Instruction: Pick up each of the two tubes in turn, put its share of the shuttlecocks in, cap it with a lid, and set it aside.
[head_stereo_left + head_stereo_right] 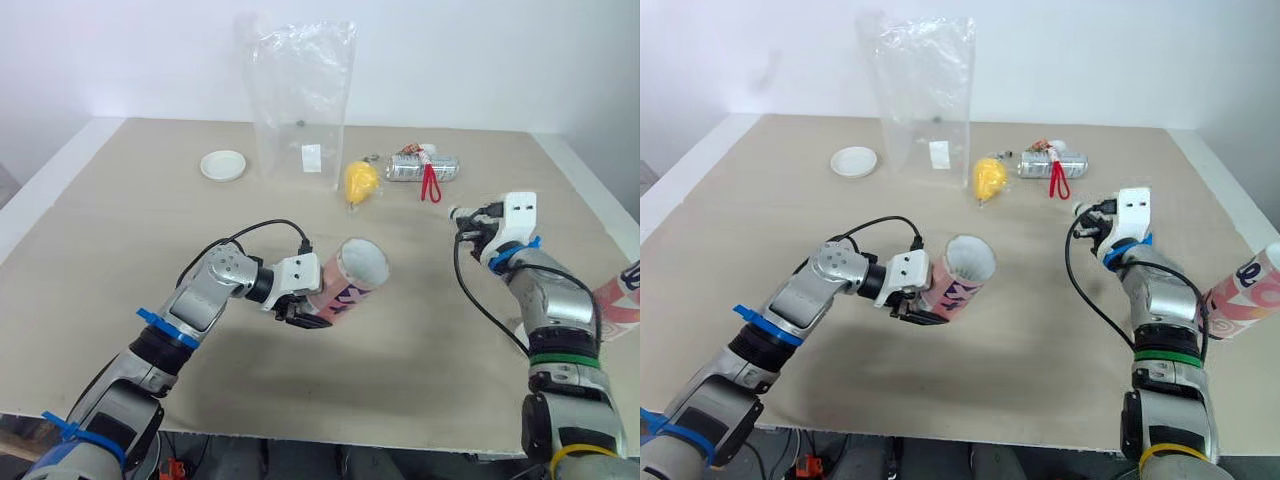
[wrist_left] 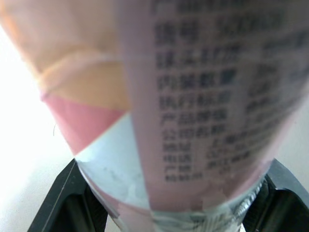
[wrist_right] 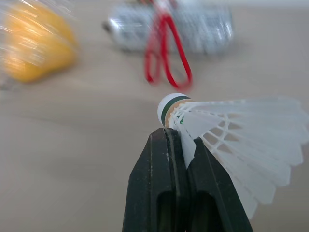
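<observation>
A pink printed tube (image 1: 345,282) lies tilted near the table's middle, its open mouth (image 1: 362,262) facing up and to the right. My left gripper (image 1: 300,310) is shut on the tube's lower end; in the left wrist view the tube (image 2: 203,111) sits between the black fingers (image 2: 72,203). My right gripper (image 3: 176,137) is shut on a white feathered shuttlecock (image 3: 231,130) with a green-banded cork tip, held above the table at the right (image 1: 466,226). A second pink tube (image 1: 1250,295) lies at the table's right edge.
A white round lid (image 1: 223,165) lies at the back left. A clear plastic bag (image 1: 300,100) stands at the back centre. Beside it are a yellow object (image 1: 361,181) and a silver pack with a red loop (image 1: 423,167).
</observation>
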`<state>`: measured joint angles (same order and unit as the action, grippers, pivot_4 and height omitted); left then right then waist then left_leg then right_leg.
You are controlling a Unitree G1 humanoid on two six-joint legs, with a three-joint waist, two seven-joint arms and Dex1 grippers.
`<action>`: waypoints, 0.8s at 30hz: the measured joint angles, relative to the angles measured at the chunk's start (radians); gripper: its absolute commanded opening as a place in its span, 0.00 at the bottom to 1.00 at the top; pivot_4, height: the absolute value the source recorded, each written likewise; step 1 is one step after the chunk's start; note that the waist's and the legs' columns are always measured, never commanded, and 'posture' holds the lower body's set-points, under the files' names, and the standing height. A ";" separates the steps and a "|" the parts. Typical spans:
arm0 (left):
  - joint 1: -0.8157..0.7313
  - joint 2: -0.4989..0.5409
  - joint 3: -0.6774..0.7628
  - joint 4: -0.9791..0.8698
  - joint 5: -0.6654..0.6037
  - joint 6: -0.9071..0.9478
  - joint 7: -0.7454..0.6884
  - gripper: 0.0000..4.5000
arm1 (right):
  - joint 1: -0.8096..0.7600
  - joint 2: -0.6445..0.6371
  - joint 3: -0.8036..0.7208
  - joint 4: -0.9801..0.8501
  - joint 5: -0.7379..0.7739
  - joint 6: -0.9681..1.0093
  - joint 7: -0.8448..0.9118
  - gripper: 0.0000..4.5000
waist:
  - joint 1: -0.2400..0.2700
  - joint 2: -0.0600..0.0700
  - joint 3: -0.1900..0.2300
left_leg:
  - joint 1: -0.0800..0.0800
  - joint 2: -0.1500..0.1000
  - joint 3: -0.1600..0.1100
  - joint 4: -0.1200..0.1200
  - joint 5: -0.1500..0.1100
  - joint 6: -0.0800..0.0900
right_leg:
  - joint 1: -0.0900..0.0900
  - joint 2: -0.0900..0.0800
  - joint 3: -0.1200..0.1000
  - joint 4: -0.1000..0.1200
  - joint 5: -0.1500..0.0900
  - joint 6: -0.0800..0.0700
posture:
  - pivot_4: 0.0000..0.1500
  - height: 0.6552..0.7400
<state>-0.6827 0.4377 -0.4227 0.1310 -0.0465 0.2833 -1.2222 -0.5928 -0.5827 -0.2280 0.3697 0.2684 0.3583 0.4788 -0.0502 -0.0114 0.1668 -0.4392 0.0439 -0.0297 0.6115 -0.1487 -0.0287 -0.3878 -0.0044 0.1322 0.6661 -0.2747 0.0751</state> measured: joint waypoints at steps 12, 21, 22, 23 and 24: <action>-0.050 -0.010 -0.008 0.066 -0.004 -0.004 -0.042 0.65 | 0.134 -0.473 0.040 -0.816 0.114 -0.177 0.601 0.02 | 0.000 0.000 0.001 | 0.002 0.001 0.002 0.000 0.000 -0.001 | 0.000 -0.002 0.000 0.000 -0.003 -0.006 | 1.00 1.00; -0.057 -0.023 -0.009 0.082 -0.003 -0.013 -0.049 0.65 | 0.113 -0.463 0.145 -0.839 0.106 -0.269 0.683 0.02 | 0.003 0.000 0.001 | 0.001 0.000 0.003 0.000 0.000 -0.001 | -0.001 -0.003 0.000 -0.001 -0.003 -0.006 | 1.00 1.00; -0.057 -0.023 -0.009 0.081 -0.003 -0.013 -0.049 0.65 | 0.105 -0.460 0.153 -0.828 0.097 -0.279 0.691 0.02 | 0.004 -0.001 0.001 | 0.000 0.000 0.002 0.000 0.000 -0.001 | -0.001 -0.003 0.000 -0.001 -0.003 -0.006 | 1.00 1.00; -0.057 -0.023 -0.009 0.080 -0.003 -0.014 -0.048 0.65 | 0.102 -0.458 0.163 -0.818 0.090 -0.286 0.696 0.02 | 0.005 -0.001 0.001 | 0.001 0.000 0.002 0.000 0.000 -0.001 | -0.001 -0.003 -0.001 -0.001 -0.003 -0.006 | 1.00 1.00; -0.057 -0.022 -0.009 0.079 -0.003 -0.014 -0.048 0.65 | 0.099 -0.455 0.177 -0.807 0.080 -0.292 0.698 0.02 | 0.005 -0.001 0.001 | 0.000 0.000 0.002 0.000 0.000 -0.001 | -0.001 -0.003 0.000 -0.001 -0.003 -0.006 | 1.00 1.00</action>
<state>-0.7395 0.4153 -0.4319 0.2096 -0.0492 0.2697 -1.2707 -0.4939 -1.0379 -0.0513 -0.4369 0.3487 0.0658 1.1768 -0.0456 -0.0120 0.1677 -0.4387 0.0441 -0.0273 0.6112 -0.1484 -0.0295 -0.3888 -0.0071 0.1318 0.6654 -0.2780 0.0694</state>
